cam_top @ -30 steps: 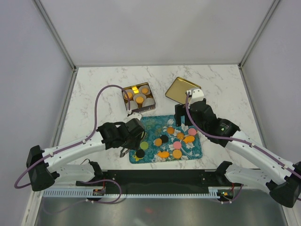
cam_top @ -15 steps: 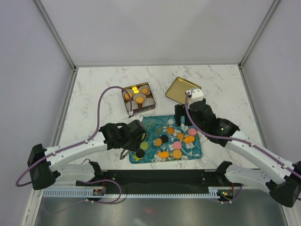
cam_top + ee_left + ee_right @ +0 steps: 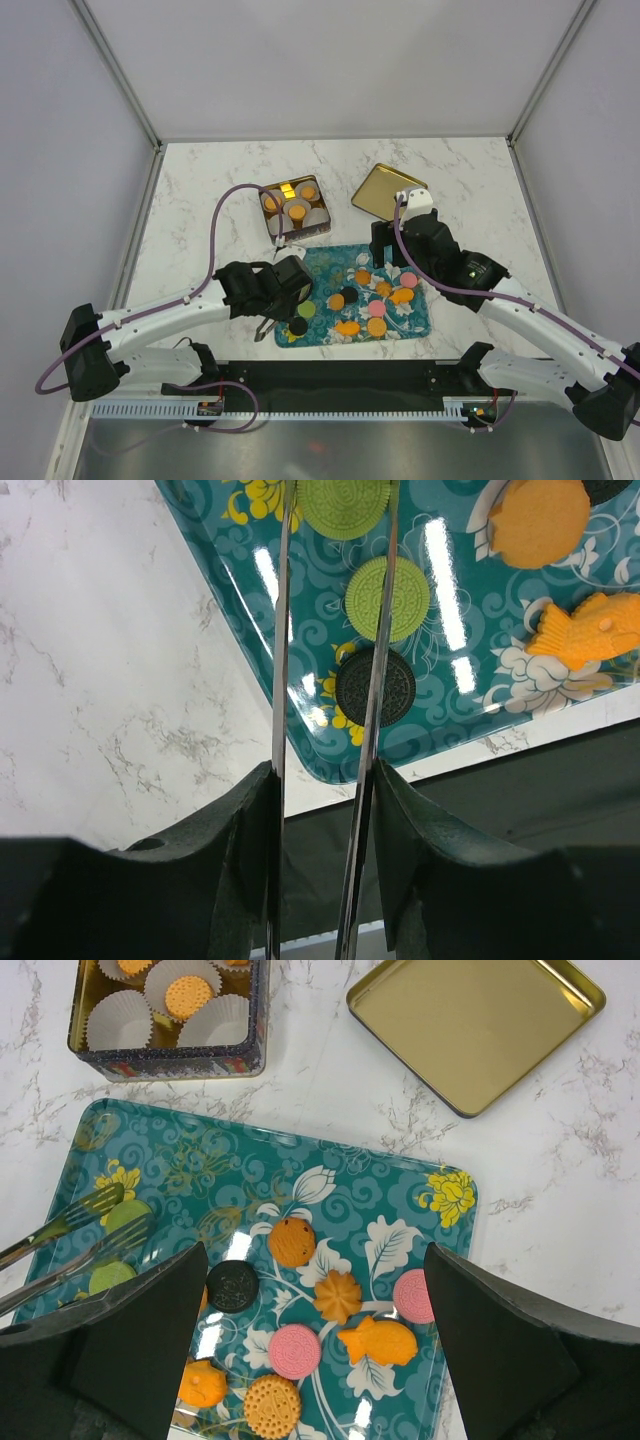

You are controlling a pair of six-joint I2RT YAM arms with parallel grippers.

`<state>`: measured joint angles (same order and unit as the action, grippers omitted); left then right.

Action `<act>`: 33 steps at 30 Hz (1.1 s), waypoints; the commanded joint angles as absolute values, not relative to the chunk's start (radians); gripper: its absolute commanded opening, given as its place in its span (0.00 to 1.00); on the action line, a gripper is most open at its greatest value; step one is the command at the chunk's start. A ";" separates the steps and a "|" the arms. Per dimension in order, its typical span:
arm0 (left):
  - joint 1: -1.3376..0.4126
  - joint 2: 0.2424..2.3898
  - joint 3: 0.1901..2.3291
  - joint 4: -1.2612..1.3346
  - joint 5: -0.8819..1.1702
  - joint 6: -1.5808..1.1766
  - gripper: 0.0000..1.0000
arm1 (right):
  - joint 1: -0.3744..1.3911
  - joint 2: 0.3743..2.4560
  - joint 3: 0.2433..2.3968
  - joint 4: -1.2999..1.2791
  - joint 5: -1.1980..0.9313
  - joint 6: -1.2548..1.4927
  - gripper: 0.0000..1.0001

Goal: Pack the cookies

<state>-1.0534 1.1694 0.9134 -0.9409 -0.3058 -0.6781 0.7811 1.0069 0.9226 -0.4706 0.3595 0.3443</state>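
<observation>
The cookies (image 3: 339,1295) lie scattered on a teal flowered tray (image 3: 330,252): orange, pink, black and green ones. My left gripper (image 3: 322,780) is shut on a pair of metal tongs (image 3: 372,710). The tong tips straddle a green cookie (image 3: 345,502) at the tray's near left. A second green cookie (image 3: 387,598) and a black one (image 3: 375,685) lie under the right blade. In the top view the left gripper (image 3: 285,300) is at the tray's left edge. My right gripper (image 3: 315,1310) hangs open above the tray's back edge, holding nothing.
A square tin (image 3: 295,207) with white paper cups, some holding orange cookies, stands behind the tray's left. Its gold lid (image 3: 387,191) lies upside down to the right. The black table edge (image 3: 520,770) runs just beyond the tray's near corner.
The left arm has slid a little right over the tray's edge and the tong blades have drawn closer together. The right arm has not moved.
</observation>
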 commanded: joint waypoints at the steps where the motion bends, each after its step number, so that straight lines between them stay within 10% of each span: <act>1: -1.062 1.154 0.962 -0.936 -0.342 -0.692 0.47 | 0.778 0.980 0.917 -0.443 0.364 0.353 0.98; 33: -0.667 1.561 1.503 -0.799 -0.235 -0.319 0.47 | 0.769 0.963 0.923 -0.463 0.374 0.342 0.98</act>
